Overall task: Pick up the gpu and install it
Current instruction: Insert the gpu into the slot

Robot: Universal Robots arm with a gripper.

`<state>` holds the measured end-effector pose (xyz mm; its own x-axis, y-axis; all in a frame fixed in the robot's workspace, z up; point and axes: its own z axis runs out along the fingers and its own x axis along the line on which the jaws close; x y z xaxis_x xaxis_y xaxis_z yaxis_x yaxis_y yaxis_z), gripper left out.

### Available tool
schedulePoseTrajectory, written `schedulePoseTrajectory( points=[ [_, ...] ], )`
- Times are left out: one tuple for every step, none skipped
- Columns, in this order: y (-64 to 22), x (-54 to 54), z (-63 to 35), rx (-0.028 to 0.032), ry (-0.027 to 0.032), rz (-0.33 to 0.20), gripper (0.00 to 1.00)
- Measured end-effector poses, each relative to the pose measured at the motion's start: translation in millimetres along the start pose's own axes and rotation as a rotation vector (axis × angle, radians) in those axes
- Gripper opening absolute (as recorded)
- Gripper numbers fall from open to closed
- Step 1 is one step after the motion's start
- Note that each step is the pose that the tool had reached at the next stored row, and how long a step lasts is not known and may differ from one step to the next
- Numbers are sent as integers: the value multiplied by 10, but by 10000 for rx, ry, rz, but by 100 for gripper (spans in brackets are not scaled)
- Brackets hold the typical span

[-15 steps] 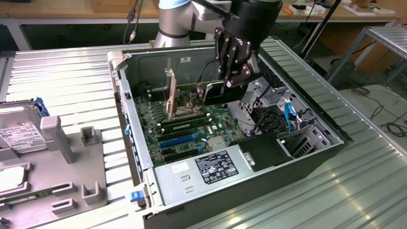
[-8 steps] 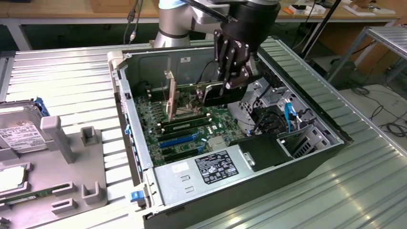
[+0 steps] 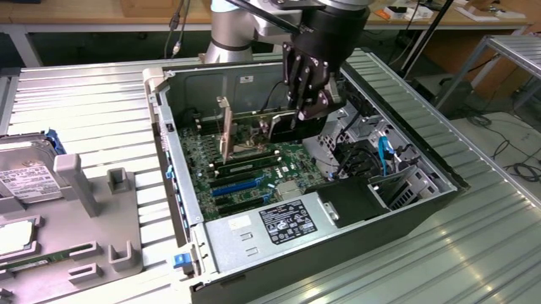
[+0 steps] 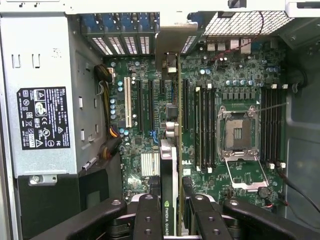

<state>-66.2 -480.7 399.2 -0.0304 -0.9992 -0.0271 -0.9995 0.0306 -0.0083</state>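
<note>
The gpu point(image 3: 253, 121) stands on edge inside the open computer case point(image 3: 161, 95), over the motherboard's expansion slots point(image 4: 150, 110). Its silver end bracket point(image 3: 225, 130) is by the case's rear wall. My gripper point(image 3: 308, 113) reaches down into the case from above and is opening around the card's fan end. In the wrist view the gpu point(image 4: 168, 165) is seen edge-on, running from between my black fingers point(image 4: 148, 215) toward the rear slot openings, with my gripper point(image 4: 173, 212) opening around it. I cannot tell whether the card's lower edge sits in a slot.
The green motherboard point(image 4: 250, 75) carries memory sticks point(image 4: 205, 125) and an open CPU socket point(image 4: 237, 135). The silver power supply point(image 3: 270, 228) fills the case's rear corner. A drive cage and blue cable point(image 3: 384, 152) lie toward the exterior view's right. A hard drive point(image 3: 25, 174) rests on a grey fixture point(image 3: 110, 215).
</note>
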Motion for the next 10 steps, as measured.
schedulePoseTrajectory(
  points=[
    [20, 1, 6, 6, 0, 11, 27],
    [43, 1, 11, 10, 0, 34, 27],
    [58, 2, 15, 12, 1, 56, 27],
    [77, 3, 19, 16, 1, 92, 27],
    [93, 3, 23, 17, 2, 142, 27],
    [104, 4, 25, 19, 2, 184, 27],
    [111, 4, 27, 19, 1, 210, 27],
    [116, 4, 28, 20, 2, 229, 27],
    [122, 4, 29, 21, 2, 254, 27],
    [127, 4, 30, 21, 2, 274, 27]
  ],
)
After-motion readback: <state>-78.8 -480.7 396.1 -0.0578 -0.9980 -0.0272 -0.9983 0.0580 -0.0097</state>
